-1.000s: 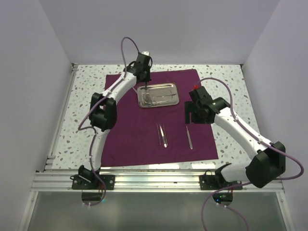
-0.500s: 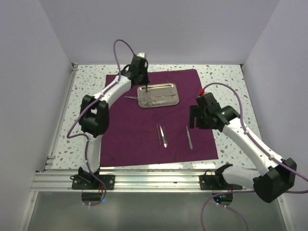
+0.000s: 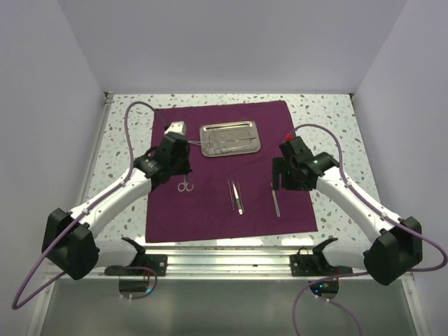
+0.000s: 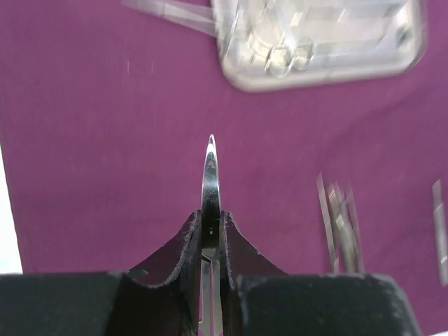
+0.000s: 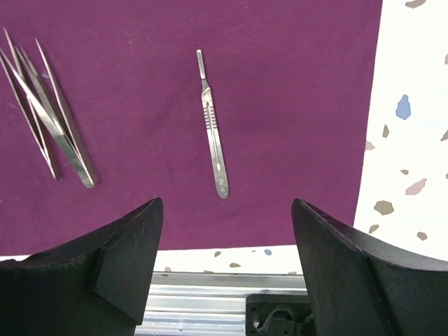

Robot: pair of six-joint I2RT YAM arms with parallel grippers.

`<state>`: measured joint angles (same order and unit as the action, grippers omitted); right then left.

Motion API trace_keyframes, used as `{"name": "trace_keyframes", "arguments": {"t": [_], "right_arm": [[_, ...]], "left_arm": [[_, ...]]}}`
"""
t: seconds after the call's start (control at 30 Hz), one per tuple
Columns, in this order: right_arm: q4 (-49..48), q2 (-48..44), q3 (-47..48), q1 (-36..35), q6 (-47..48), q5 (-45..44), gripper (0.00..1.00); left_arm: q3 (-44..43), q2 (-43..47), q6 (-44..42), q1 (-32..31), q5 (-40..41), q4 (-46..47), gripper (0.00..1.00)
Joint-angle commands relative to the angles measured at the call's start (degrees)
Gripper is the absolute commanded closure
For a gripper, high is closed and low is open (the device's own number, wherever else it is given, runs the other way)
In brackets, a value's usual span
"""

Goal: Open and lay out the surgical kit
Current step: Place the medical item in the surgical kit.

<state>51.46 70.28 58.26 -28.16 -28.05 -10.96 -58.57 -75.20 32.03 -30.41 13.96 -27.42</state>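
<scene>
Evidently, the scissors (image 4: pixel 210 175) were clamped in the left jaws for laying on the cloth (image 3: pixel 210 203), the right jaws spread empty.

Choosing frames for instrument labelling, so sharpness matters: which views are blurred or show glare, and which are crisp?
Left wrist: steel tray and tweezers smeared; only the ring-handled instrument in the left gripper is crisp, with a bright glint. Right wrist: scalpel handle and tweezers sharp, evenly lit. Top external: even light, instruments tiny.
</scene>
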Motion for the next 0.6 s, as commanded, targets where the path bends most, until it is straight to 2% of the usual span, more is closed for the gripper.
{"name": "trace_keyframes", "arguments": {"t": [0.0, 0.07, 0.13, 0.17, 0.2, 0.27, 0.3, 0.4, 0.57], "right_arm": [[-1.89, 1.7, 3.61, 0.13, 0.98, 0.85, 0.23], [-1.72, 2.05, 4.49, 0.21, 1.16, 0.68, 0.23], [-1.45, 1.88, 4.5, 0.21, 1.07, 0.42, 0.23], [-1.45, 1.62, 4.23, 0.21, 0.98, 0.41, 0.23], [-1.37, 1.27, 3.88, 0.21, 0.81, 0.33, 0.23], [-1.36, 0.12, 2.57, 0.21, 0.37, 0.33, 0.23], [-1.28, -0.32, 2.21, 0.21, 0.02, 0.33, 0.23], [-0.05, -2.25, 0.72, 0.13, -0.68, -0.02, 0.23], [1.01, -6.03, -1.57, 0.21, -1.39, -0.9, 0.23]], "left_arm": [[7.93, 1.63, 5.4, -2.01, 2.3, -0.09, 1.0], [10.04, 2.69, 7.25, -3.24, 2.3, -0.35, 0.99], [10.58, 2.78, 7.96, -4.03, 2.74, -0.44, 0.84], [10.75, 2.78, 7.96, -4.39, 3.18, -0.53, 0.72], [10.75, 2.69, 8.13, -4.56, 3.88, -0.53, 0.51], [10.67, 2.51, 8.13, -4.57, 4.5, -0.18, 0.36], [10.4, 2.43, 8.13, -4.57, 4.68, -0.18, 0.24], [8.3, 0.85, 7.17, -4.57, 5.11, -0.35, 0.16], [0.05, -3.98, 2.87, -3.52, 7.4, 0.61, 0.15]]}}
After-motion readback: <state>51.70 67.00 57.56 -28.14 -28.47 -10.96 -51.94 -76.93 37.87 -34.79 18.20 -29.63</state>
